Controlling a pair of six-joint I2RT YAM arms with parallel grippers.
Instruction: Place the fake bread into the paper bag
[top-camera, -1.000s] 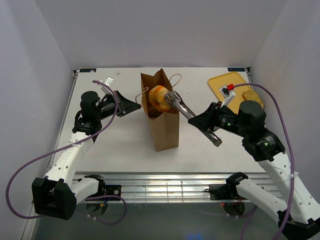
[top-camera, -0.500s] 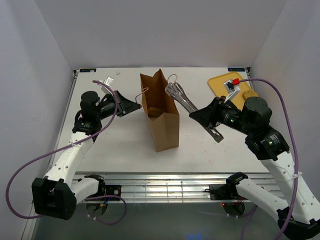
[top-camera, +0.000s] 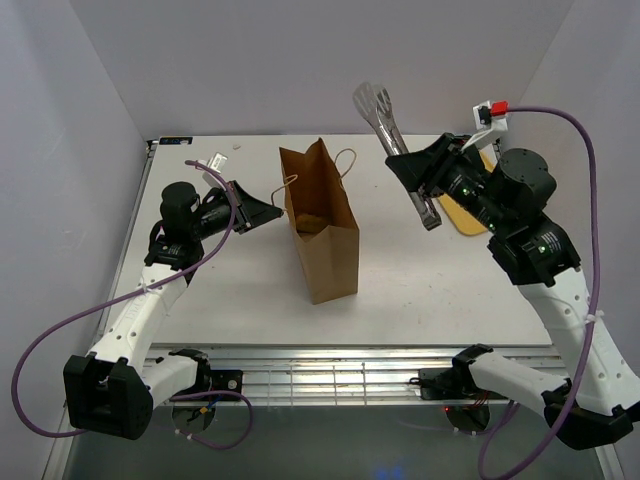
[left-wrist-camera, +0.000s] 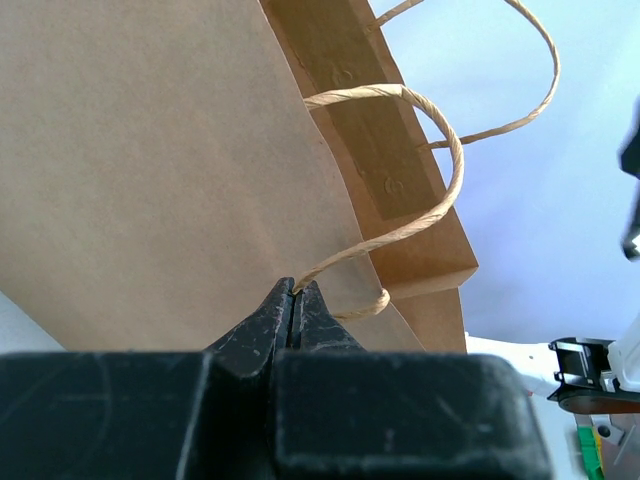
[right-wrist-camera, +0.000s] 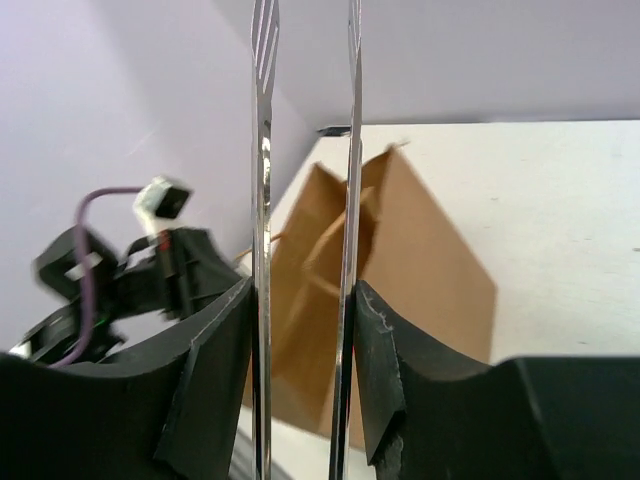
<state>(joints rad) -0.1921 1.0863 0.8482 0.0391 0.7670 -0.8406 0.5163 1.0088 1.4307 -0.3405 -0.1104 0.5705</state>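
Raised since a moment ago, the right gripper (top-camera: 425, 188) clamps empty tongs (top-camera: 383, 122) high, right of the paper bag (top-camera: 325, 255) on the counter (top-camera: 240, 285). Some fake bread (top-camera: 311, 222) lies inside the bag. The left gripper (left-wrist-camera: 295, 300) pinches its handle (left-wrist-camera: 425, 190) tight.

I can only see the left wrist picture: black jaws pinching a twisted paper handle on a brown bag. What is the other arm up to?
Observer: From above, the right arm has its jaws clamped on metal tongs, raised above the table to the right of the bag, with nothing between their tips.
Operator: Is anything inside the bag? I can't see its bottom.
Observer: Yes. The overhead view looks into its open top, and a golden-brown bread lies down inside.
Operator: Any more bread waiting?
Observer: A yellow tray sits at the far right, but the right arm hides most of it, so I cannot tell.
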